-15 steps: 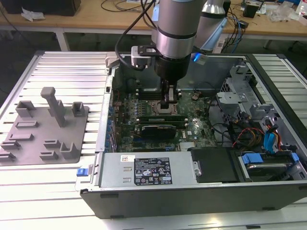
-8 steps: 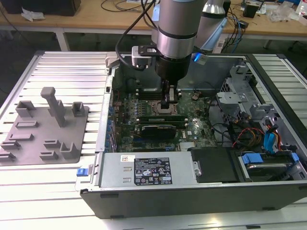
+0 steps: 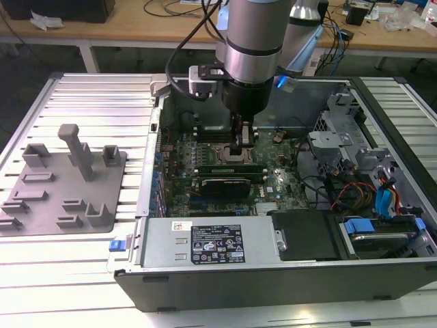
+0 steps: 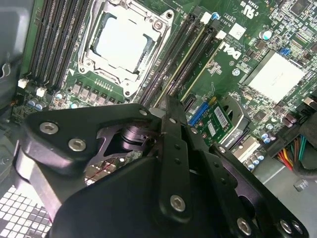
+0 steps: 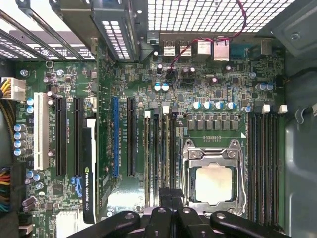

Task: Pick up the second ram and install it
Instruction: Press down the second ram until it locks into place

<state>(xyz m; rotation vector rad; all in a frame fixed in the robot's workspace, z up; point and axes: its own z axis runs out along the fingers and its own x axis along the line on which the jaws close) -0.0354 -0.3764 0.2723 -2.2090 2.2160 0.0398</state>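
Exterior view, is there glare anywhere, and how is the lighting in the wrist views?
Exterior view: bright glare on the ribbed metal table. First wrist view: evenly lit motherboard. Second wrist view: the processor socket shines, with the gripper dark below.

I am at work in a robotics or electronics lab. An opened desktop computer case (image 3: pixel 382 273) lies on its side on a ribbed aluminium worktable (image 3: pixel 95 102), its motherboard (image 3: pixel 205 147) bared to me. In the first wrist view I look down on that board's processor socket (image 5: pixel 213 181) and its rows of memory slots (image 5: pixel 262 158). Beside the case, toward the exterior view's left, a grey fixture plate (image 3: pixel 65 184) carries plastic holder blocks. Behind my arm runs a long wooden bench (image 3: pixel 136 31) strewn with cables (image 3: pixel 338 37) and small gear, as such workrooms have.
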